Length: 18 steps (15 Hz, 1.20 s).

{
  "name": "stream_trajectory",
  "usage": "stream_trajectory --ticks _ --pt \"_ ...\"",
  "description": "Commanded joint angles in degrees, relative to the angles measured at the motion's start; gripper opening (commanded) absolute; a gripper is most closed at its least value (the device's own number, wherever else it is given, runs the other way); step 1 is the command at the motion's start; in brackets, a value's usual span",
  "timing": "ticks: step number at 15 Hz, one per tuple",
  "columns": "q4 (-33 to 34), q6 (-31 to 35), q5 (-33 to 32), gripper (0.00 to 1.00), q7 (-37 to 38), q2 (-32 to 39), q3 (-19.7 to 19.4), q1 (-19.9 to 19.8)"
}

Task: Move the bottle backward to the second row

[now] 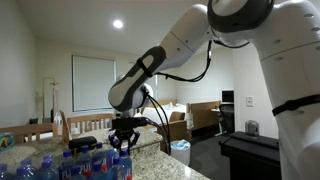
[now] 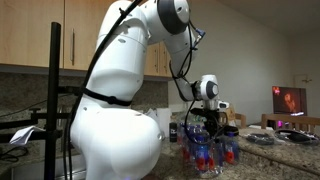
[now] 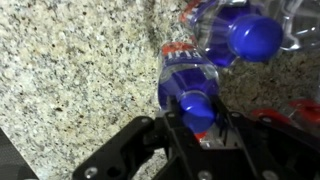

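In the wrist view the bottle point(image 3: 186, 76), clear with a blue label and a red-orange patch, stands on the granite counter. Its blue cap sits between my gripper's point(image 3: 197, 113) two black fingers, which press against the neck on both sides. The bottles of the second row point(image 3: 250, 35) stand just beyond it, close or touching. In both exterior views the gripper point(image 1: 122, 141) point(image 2: 213, 121) points straight down over a cluster of blue-capped bottles point(image 1: 85, 165) point(image 2: 206, 151). Which bottle it holds is hard to make out there.
The speckled granite counter point(image 3: 70, 70) stretches to the left of the bottle in the wrist view. A wooden chair back point(image 1: 85, 125) and boxes stand behind the counter. A dark cabinet point(image 2: 290, 135) and a small screen lie beyond the bottles.
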Motion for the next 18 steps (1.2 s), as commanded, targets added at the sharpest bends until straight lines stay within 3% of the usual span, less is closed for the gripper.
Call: stream_trajectory --ticks 1,7,12,18 --pt "-1.0 0.6 1.0 0.1 9.0 -0.8 -1.4 -0.3" --pt "0.4 -7.1 -6.2 0.1 16.7 -1.0 -3.9 -0.3" --pt "0.7 -14.6 -13.8 0.1 14.6 -0.9 -1.9 1.6" --pt "-6.8 -2.8 -16.2 0.1 9.9 -4.8 -0.7 0.6"
